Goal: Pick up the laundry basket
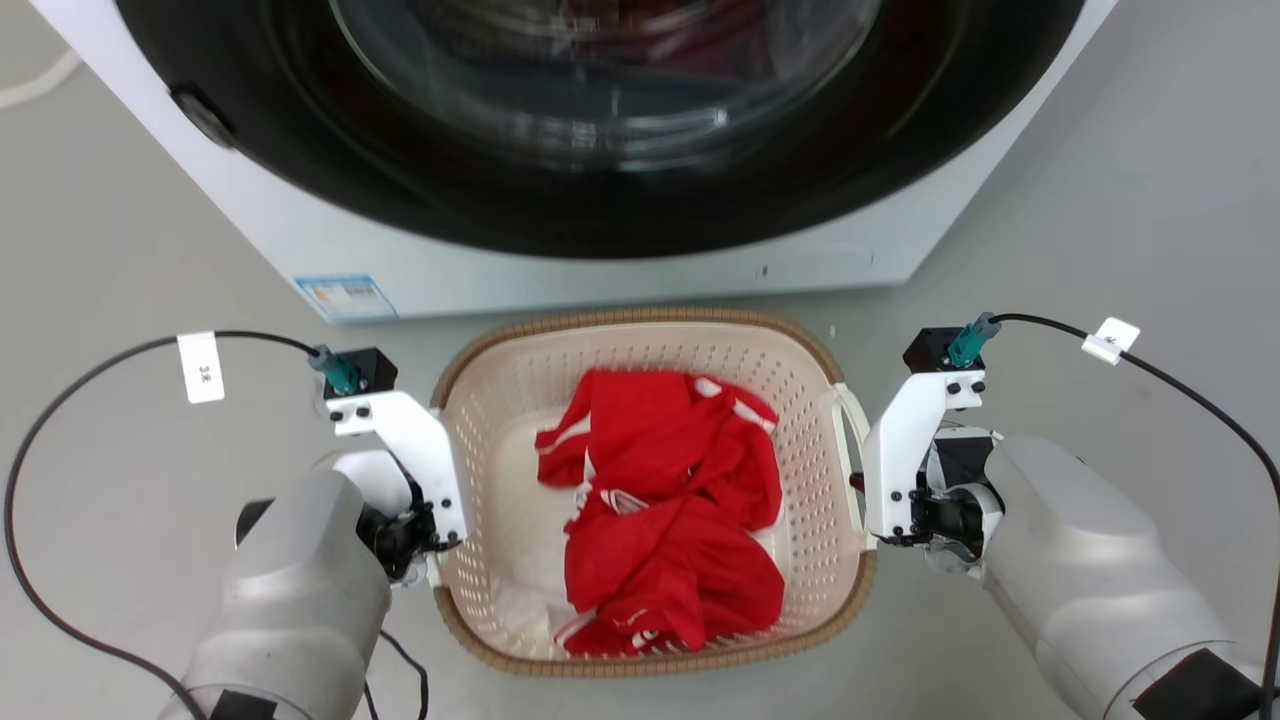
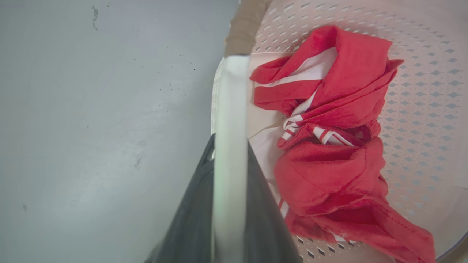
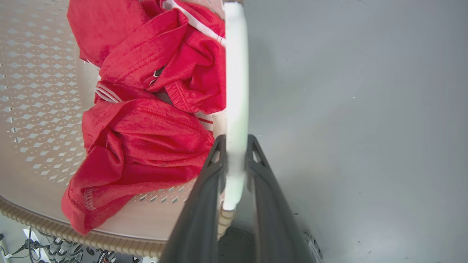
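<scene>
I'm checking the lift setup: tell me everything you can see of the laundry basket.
The basket is a rounded-rectangular cream plastic tub with perforated walls, a brown woven-look rim and a white loop handle on each side. It is upright before the washing machine, over the grey floor, holding crumpled red-and-white clothes. The left gripper is shut on the left handle, the right gripper on the right handle.

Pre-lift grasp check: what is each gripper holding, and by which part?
The cream perforated plastic laundry basket. The left gripper pinches the white left loop handle between its fingers; the right gripper pinches the white right loop handle likewise.
</scene>
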Tool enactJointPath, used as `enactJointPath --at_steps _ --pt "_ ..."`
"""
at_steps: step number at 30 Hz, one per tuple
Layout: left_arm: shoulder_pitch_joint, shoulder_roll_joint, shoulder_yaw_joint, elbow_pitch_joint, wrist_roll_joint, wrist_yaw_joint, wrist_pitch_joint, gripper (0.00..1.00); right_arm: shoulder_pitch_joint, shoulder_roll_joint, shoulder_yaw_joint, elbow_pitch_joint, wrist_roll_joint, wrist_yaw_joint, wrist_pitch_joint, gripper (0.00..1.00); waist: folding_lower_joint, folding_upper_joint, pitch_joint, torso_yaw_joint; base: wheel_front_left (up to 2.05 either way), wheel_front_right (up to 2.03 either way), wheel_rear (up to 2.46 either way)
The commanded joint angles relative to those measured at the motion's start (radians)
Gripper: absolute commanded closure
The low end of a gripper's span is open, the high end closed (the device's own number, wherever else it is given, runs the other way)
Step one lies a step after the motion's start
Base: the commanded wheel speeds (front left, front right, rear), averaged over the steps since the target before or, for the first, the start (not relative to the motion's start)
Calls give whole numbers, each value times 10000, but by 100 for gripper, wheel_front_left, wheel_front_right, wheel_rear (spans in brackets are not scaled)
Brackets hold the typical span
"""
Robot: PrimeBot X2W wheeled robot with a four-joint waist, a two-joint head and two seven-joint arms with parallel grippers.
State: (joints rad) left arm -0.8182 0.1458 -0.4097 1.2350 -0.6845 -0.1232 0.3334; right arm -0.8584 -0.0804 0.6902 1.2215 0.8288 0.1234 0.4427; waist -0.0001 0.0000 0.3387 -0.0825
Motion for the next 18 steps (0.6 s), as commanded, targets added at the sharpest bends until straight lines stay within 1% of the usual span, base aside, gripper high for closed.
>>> enactJointPath --at_steps 1,9,18 --pt "70 -267 -28 -175 -134 -125 52 100 149 250 52 -93 106 132 103 100 1 0 -568 23 0 0 0" --pt "406 -259 -447 -305 -702 -129 1154 100 228 245 215 -24 439 134 1022 100 1 0 -1840 87 0 0 0" --pt "825 -238 -803 -404 -1228 -134 1897 100 325 243 334 174 661 134 1931 100 1 0 -2910 201 0 0 0"
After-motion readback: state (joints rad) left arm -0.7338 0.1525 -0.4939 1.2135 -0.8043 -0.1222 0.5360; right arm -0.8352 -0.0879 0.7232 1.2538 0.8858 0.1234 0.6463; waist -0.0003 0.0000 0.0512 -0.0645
